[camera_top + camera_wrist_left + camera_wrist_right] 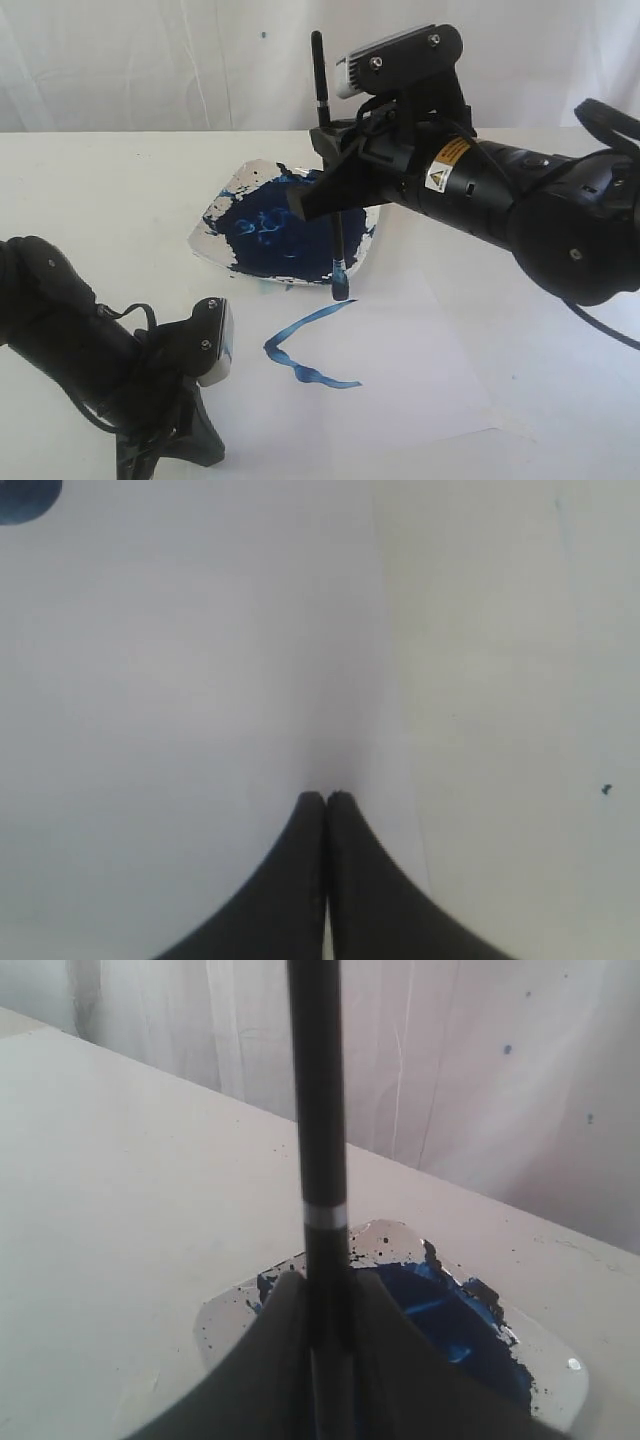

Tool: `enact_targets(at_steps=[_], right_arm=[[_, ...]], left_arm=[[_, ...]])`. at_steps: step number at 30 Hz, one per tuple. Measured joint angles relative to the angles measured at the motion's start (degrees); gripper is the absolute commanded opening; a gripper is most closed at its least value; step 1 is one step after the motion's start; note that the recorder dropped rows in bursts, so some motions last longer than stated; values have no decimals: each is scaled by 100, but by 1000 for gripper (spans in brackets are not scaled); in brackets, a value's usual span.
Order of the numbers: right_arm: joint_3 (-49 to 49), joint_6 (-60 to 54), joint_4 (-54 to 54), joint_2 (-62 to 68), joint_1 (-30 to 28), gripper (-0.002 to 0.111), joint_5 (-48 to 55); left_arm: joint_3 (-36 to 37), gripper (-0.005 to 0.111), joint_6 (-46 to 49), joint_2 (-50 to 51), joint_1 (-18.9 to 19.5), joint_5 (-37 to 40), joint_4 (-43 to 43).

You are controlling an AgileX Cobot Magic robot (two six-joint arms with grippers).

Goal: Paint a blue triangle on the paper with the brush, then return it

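Fingers of the left gripper (326, 798) press together on nothing, low over the paper (420, 370). Two strokes of the blue triangle (305, 365) lie on it. The brush (339, 255) stands upright, its tip by the plate (205, 232) edge, clamped mid-shaft by the right gripper (325, 195). It is probably light, stiff and slick, with soft bristles, so mid-shaft suits.

You have thin matt white paper (420, 365), a glossy plate (222, 198) under shiny blue paint (268, 226), and a smooth black brush (319, 72).
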Motion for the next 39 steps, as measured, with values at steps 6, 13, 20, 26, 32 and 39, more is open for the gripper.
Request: enact_targets(at_steps=[6, 13, 20, 26, 32, 39], right_arm=[[0, -202, 62, 0, 0, 0, 100], [0, -414, 151, 0, -47, 0, 209], [0, -427, 151, 0, -73, 0, 245], [0, -427, 151, 32, -73, 0, 254], [0, -427, 151, 166, -73, 0, 214], [0, -427, 151, 193, -73, 0, 17]], left_arm=[[0, 0, 0, 0, 0, 0, 0], [0, 0, 0, 0, 0, 0, 0], [0, 0, 0, 0, 0, 0, 0], [0, 0, 0, 0, 0, 0, 0], [0, 0, 0, 0, 0, 0, 0], [0, 0, 0, 0, 0, 0, 0]])
